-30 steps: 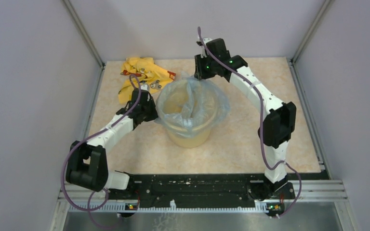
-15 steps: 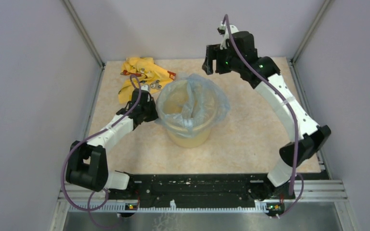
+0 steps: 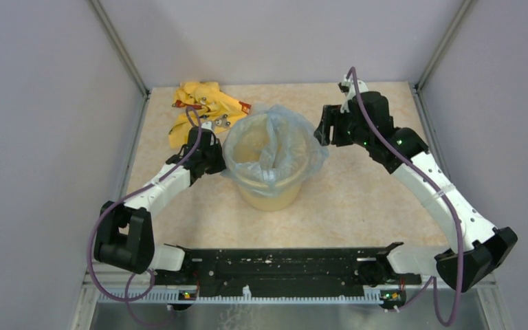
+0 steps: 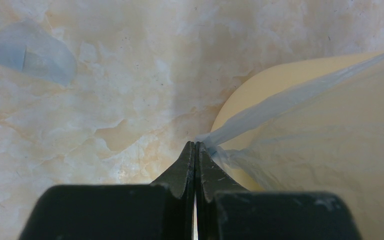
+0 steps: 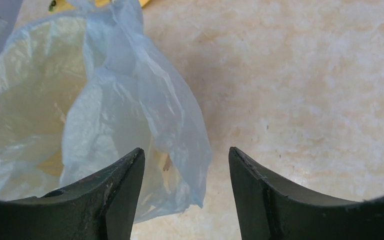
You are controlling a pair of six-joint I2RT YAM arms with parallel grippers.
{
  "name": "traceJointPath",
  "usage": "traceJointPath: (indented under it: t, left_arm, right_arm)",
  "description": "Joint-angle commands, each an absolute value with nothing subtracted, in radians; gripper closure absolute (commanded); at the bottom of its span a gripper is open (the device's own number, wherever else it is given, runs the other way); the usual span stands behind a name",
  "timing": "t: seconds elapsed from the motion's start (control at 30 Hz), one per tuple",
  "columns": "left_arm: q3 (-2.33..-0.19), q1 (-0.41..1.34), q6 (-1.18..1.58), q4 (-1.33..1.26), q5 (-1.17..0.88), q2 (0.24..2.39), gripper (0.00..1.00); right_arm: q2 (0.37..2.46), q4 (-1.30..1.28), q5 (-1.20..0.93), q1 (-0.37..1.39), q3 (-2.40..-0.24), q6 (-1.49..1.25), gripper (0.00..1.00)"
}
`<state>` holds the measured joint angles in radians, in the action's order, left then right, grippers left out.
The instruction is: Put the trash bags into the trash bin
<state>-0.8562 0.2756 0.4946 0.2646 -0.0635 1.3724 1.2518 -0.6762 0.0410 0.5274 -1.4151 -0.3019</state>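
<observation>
The pale yellow trash bin [image 3: 271,196] stands mid-table. The translucent blue-grey trash bag [image 3: 275,137] lies in and over its mouth, with its edge draped outside the rim. My left gripper [image 3: 214,159] is at the bin's left rim, shut on the bag's edge. In the left wrist view the shut gripper [image 4: 196,145] pinches a taut strand of the bag [image 4: 290,97] beside the bin [image 4: 280,75]. My right gripper [image 3: 322,128] is open just right of the bin. In the right wrist view a hanging flap of the bag [image 5: 175,130] lies between and beyond the open gripper [image 5: 186,150], untouched.
A crumpled yellow cloth [image 3: 199,103] with red and grey marks lies at the back left, behind my left gripper. A small pale blue scrap [image 4: 32,57] lies on the table behind the bin. Walls and frame posts enclose the table on three sides.
My right arm has swung from behind the bin's back rim out to the right and forward beside the bin, gripper open. The left arm and the bag have not moved.
</observation>
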Motion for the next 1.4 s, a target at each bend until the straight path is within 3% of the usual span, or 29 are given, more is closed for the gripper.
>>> traceJointPath:
  t: [0.0,0.33,0.43,0.6,0.73,1.37]
  left_arm:
    - [-0.865,0.278,0.479,0.224,-0.070,1.358,1.00]
    - [-0.869,0.279,0.479,0.225,-0.065,1.364,1.00]
    - [-0.868,0.279,0.481,0.227,-0.065,1.365,1.00]
    - [-0.861,0.279,0.517,0.220,-0.096,1.374,1.00]
    - [-0.840,0.279,0.552,0.207,-0.103,1.372,1.00]
    - [-0.722,0.279,0.601,0.216,0.041,1.430,1.00]
  right_arm:
    - [1.184,-0.600,0.045,0.520,-1.317,-0.363,0.39]
    - [1.167,-0.504,0.003,0.520,-1.161,-0.422,0.49]
    - [1.171,-0.484,0.022,0.519,-1.133,-0.433,0.60]
    - [1.196,-0.453,0.077,0.514,-1.069,-0.449,0.89]
    - [1.218,-0.395,0.079,0.507,-0.989,-0.467,1.00]
    - [1.416,-0.187,0.171,0.436,-0.746,-0.480,1.00]
